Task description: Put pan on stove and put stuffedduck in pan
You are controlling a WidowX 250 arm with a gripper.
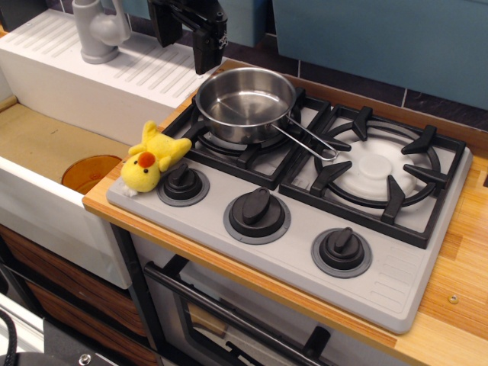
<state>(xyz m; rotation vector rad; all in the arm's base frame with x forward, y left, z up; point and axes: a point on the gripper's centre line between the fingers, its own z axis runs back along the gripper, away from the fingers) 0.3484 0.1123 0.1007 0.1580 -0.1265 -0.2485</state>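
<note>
The shiny steel pan (245,103) sits on the left burner grate of the grey stove (305,252), its wire handle pointing right toward the middle. The yellow stuffedduck (151,158) lies on the stove's front left corner, next to the left knob. My black gripper (185,34) hangs open and empty above and behind the pan's left rim, apart from it. Its upper part is cut off by the top edge.
A white sink unit with a grey tap (99,30) stands to the left, with an orange bowl in its basin. The right burner (379,171) is bare. Three black knobs (258,211) line the stove's front. Wooden counter (457,267) runs to the right.
</note>
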